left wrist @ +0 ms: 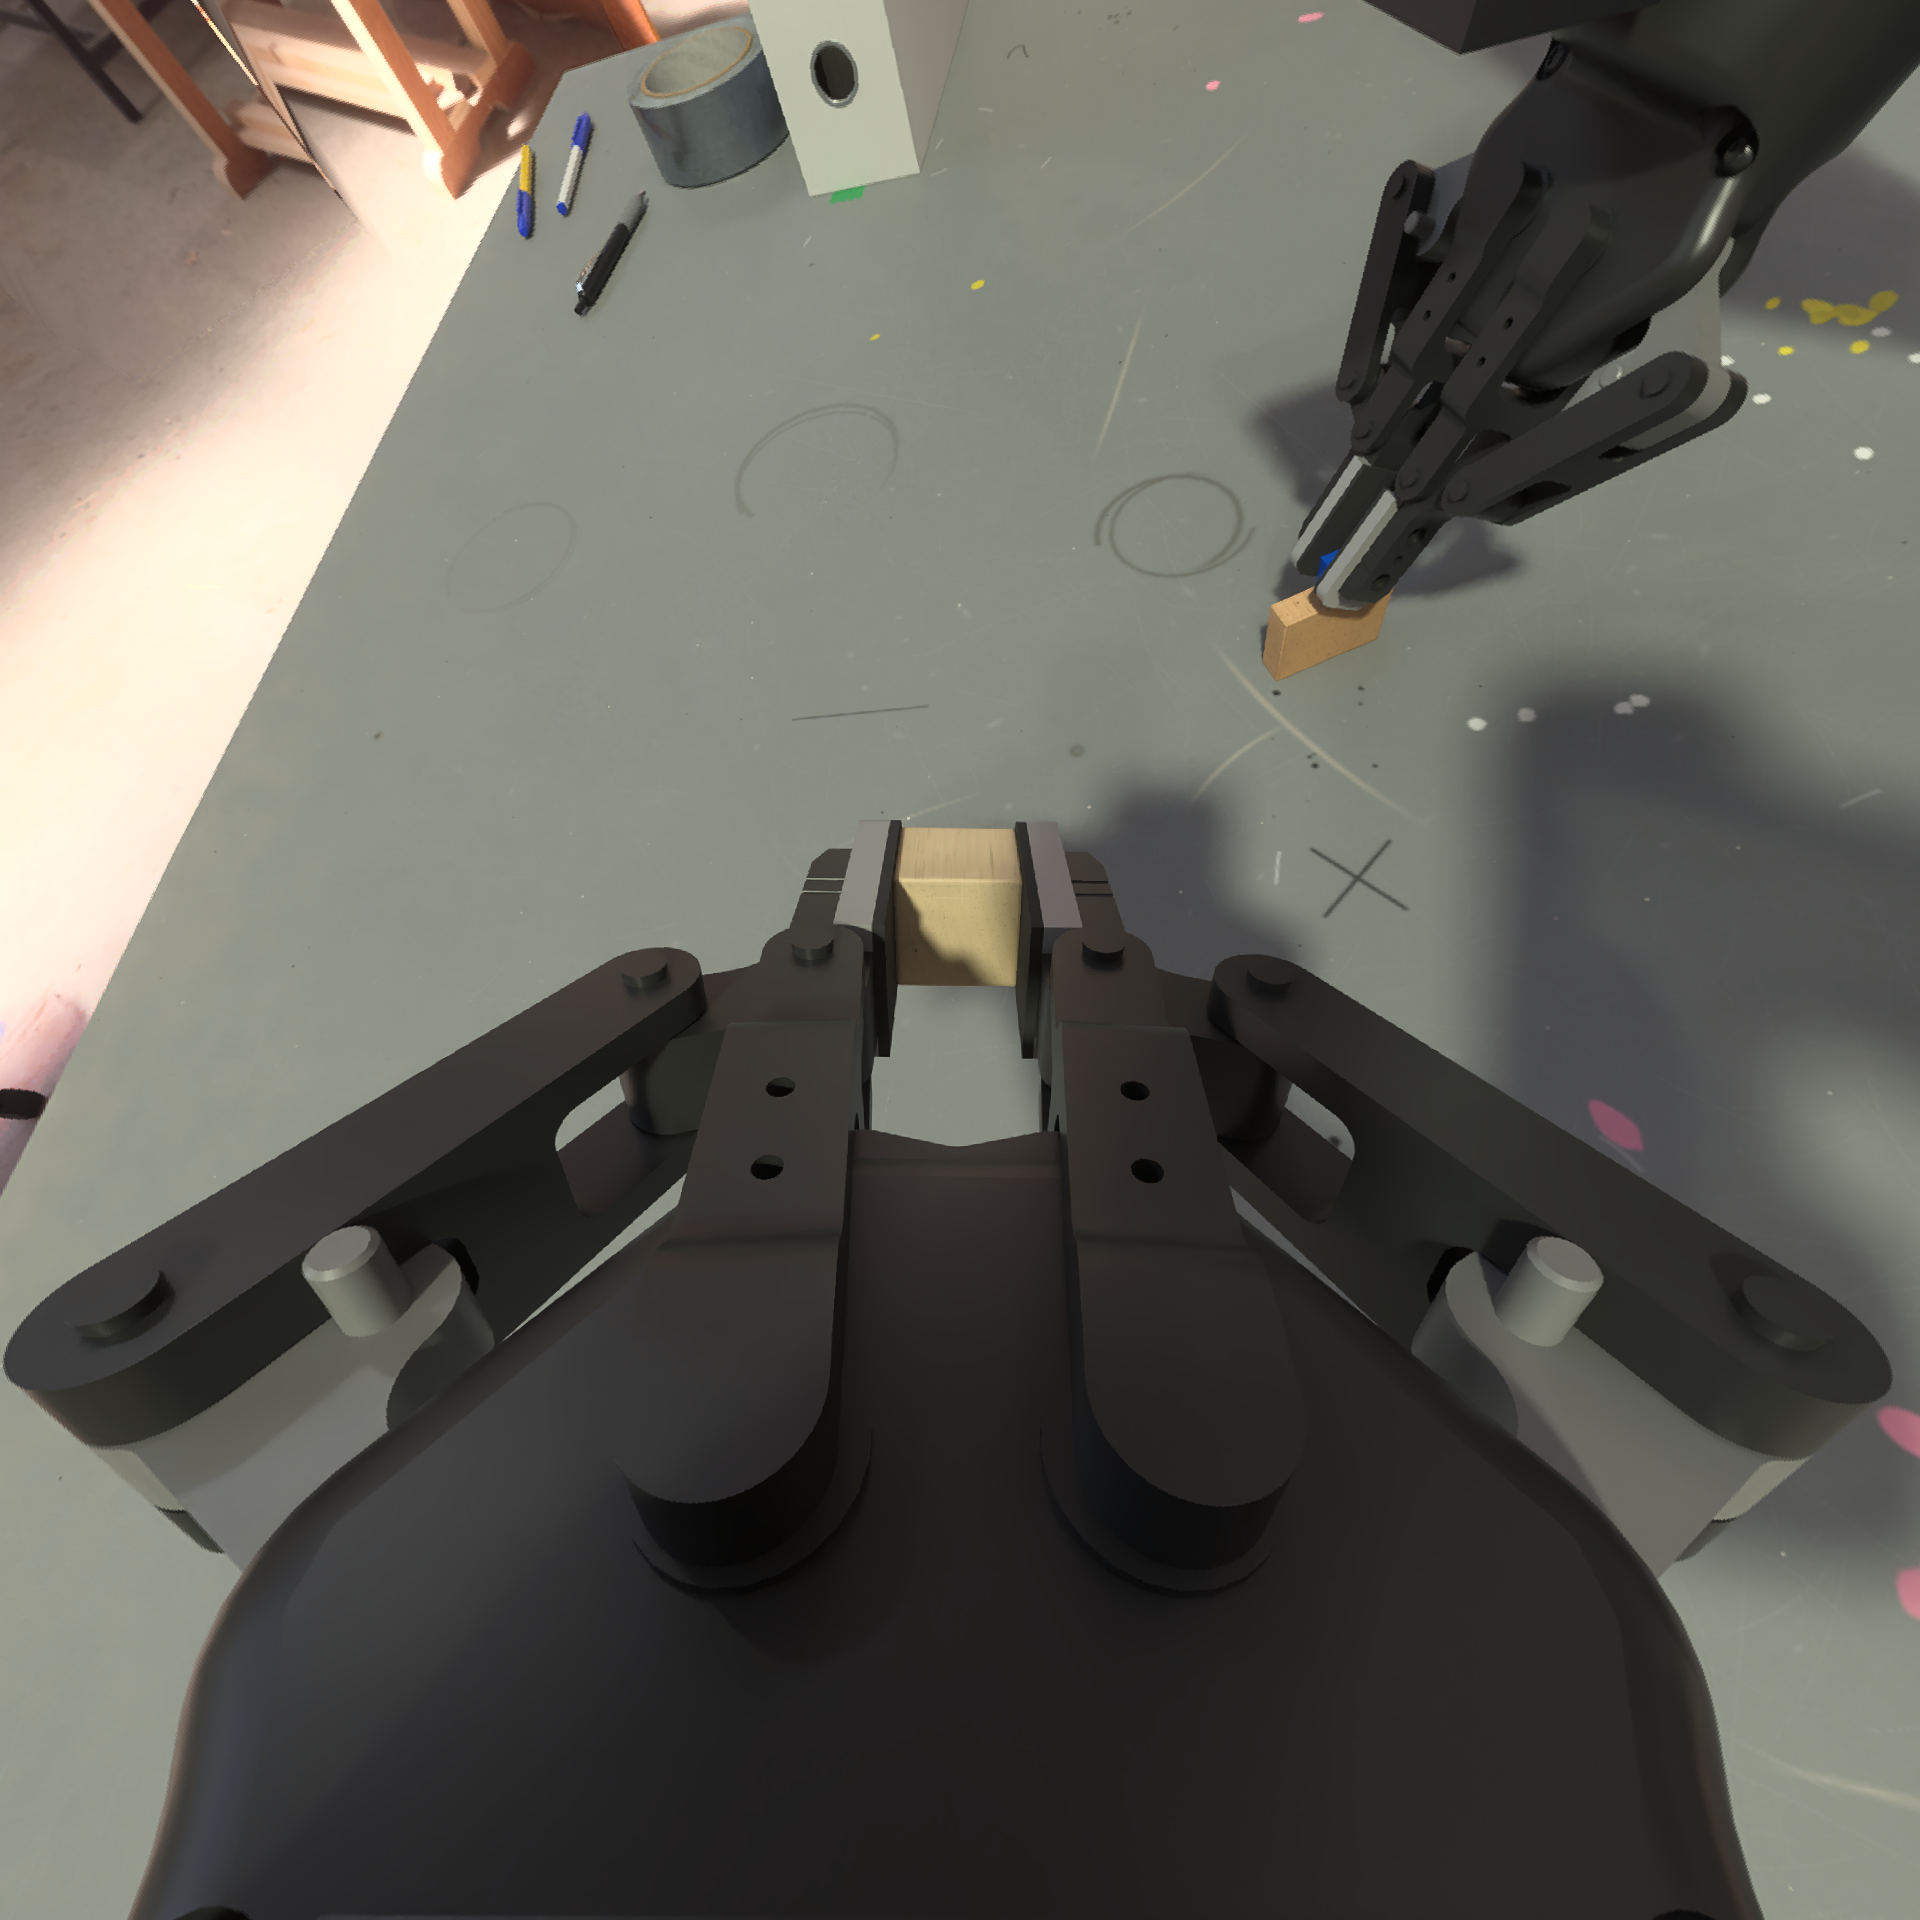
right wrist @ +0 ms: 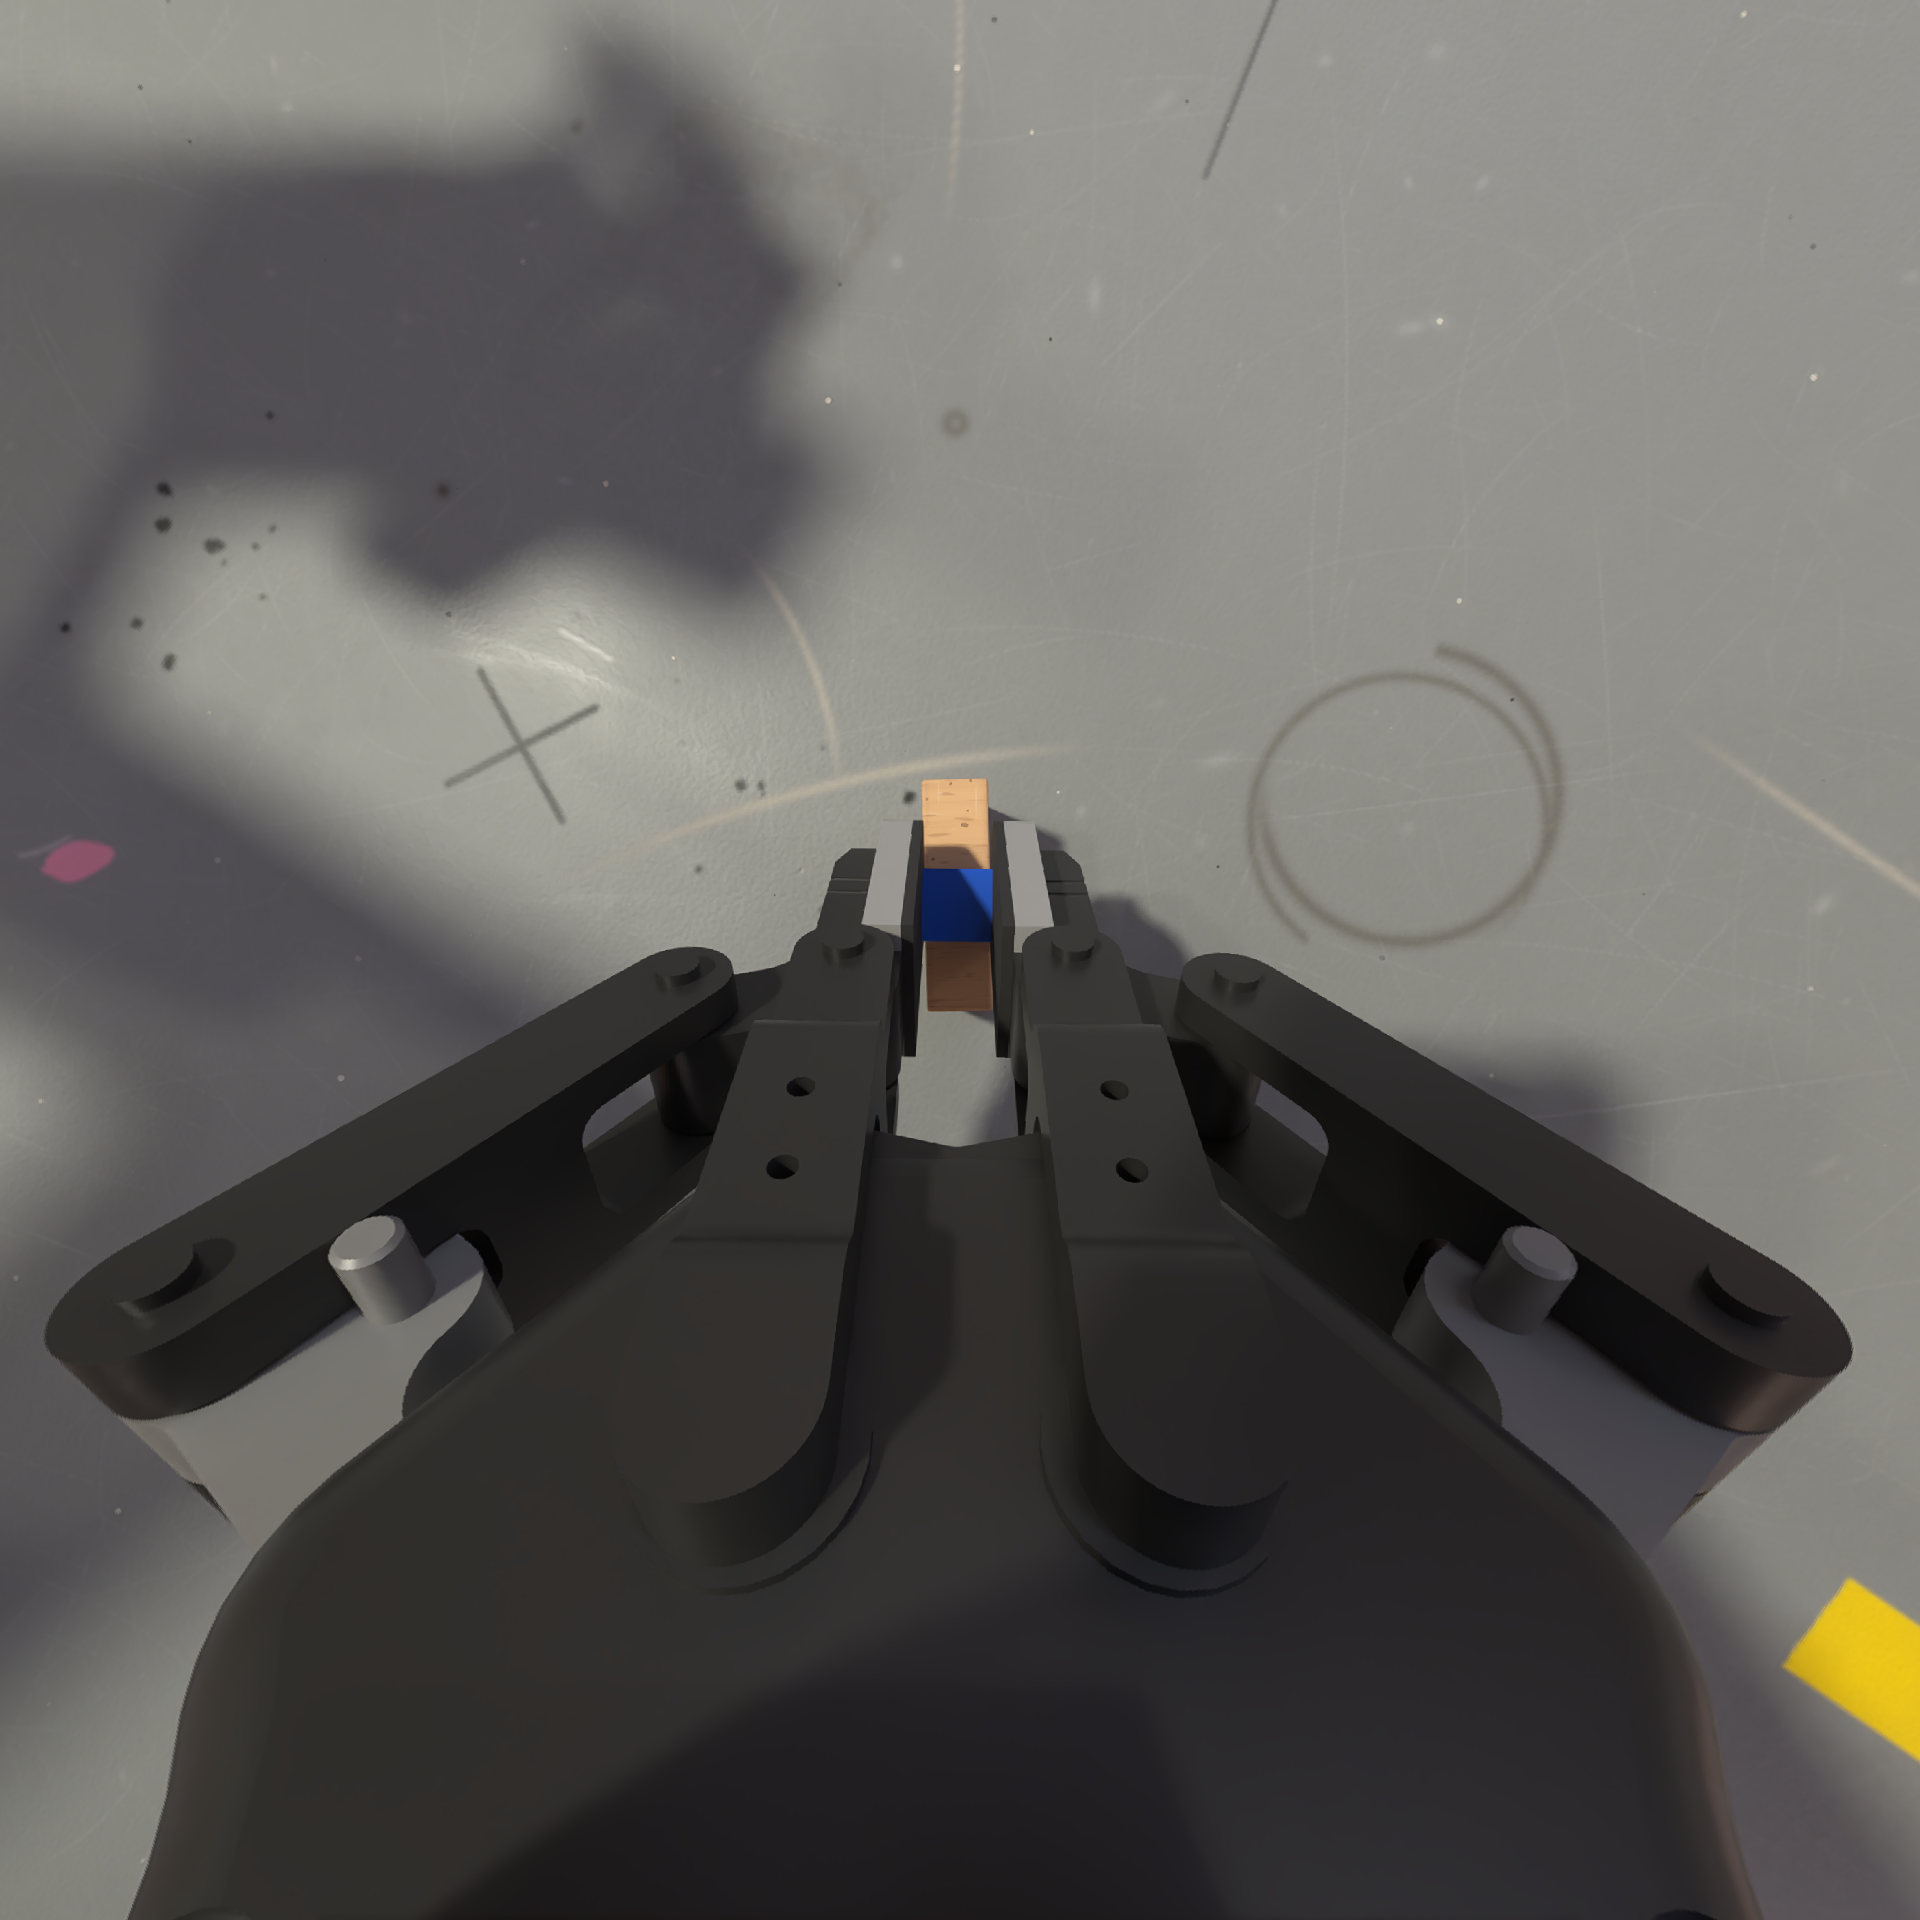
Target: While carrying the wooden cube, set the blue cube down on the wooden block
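Our left gripper point(left wrist: 956, 904) pinches the wooden cube point(left wrist: 954, 914) above the table. Our right gripper point(right wrist: 956, 904) pinches the blue cube point(right wrist: 957, 902) over the wooden block point(right wrist: 954, 821); we should lower squarely, then release gently.
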Tool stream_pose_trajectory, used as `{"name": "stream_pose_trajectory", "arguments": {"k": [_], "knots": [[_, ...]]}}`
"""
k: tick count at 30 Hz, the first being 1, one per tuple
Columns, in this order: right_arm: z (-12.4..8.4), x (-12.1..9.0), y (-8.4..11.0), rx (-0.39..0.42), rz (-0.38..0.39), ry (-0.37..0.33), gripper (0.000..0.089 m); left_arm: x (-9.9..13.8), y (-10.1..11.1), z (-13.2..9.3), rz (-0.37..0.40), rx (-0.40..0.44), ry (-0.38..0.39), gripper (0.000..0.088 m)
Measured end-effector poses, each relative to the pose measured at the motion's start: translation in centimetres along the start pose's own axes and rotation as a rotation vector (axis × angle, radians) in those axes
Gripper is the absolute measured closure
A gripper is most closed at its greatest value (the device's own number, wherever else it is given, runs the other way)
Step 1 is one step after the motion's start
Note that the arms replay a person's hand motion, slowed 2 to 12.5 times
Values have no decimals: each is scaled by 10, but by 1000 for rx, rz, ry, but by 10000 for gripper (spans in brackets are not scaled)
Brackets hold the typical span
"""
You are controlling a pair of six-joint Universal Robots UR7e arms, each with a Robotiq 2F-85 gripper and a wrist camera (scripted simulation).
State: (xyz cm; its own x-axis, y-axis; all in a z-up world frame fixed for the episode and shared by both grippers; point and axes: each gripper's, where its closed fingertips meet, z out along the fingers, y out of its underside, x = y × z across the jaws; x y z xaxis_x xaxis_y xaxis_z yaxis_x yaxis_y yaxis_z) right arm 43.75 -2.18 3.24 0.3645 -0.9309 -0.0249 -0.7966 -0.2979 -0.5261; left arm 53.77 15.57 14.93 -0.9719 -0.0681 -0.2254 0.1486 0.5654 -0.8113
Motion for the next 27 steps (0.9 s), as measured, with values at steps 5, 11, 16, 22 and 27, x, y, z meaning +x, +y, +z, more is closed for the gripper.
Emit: {"name": "stream_pose_trajectory", "arguments": {"k": [5,11,16,22,27], "knots": [[0,0,0,-4,-4,2,778,0,0,0,0,0,-1,692],[0,0,0,-10,-10,2,779,0,0,0,0,1,-1,692],[0,0,0,-12,-14,0,778,-1,0,0,0,0,-2,692],[0,0,0,-16,-18,-5,778,-1,0,0,-1,0,-2,692],[0,0,0,-20,-25,-9,778,-1,0,0,-2,0,-2,692]]}}
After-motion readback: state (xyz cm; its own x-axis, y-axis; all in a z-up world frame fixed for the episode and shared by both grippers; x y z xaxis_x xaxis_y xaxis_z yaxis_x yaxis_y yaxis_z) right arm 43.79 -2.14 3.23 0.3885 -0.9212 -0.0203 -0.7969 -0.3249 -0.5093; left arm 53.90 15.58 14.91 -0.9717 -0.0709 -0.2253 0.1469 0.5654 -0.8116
